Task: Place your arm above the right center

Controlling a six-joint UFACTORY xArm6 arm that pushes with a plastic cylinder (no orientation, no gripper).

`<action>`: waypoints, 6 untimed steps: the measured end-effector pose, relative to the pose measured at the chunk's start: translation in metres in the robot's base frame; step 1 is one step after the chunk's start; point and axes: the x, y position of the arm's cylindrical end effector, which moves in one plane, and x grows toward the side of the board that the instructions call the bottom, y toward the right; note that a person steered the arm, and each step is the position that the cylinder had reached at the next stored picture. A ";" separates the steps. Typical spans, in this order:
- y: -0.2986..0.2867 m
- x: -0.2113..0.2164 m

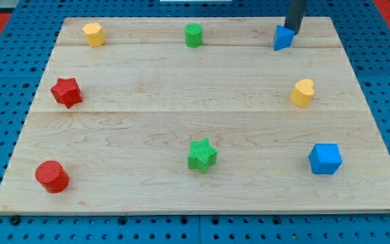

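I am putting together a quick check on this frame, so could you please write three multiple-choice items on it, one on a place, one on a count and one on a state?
1. Where is my tip?
A. at the view's top right, against the small blue block
B. beside the green star
C. at the view's bottom left, by the red cylinder

2. How many blocks lie on the wooden board?
A. six
B. eight
C. ten

3. How does the yellow heart-like block at the view's right stand?
A. stacked on the blue cube
B. touching the red star
C. alone, apart from every other block

Answers: 1 A, since the dark rod ends right at the small blue block's upper right edge. 2 B, counting two yellow, two green, two red and two blue. 3 C, as bare wood surrounds it on all sides.
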 end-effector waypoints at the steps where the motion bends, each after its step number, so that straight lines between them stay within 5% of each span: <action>1: 0.000 0.001; 3: 0.013 0.032; 6: 0.122 0.176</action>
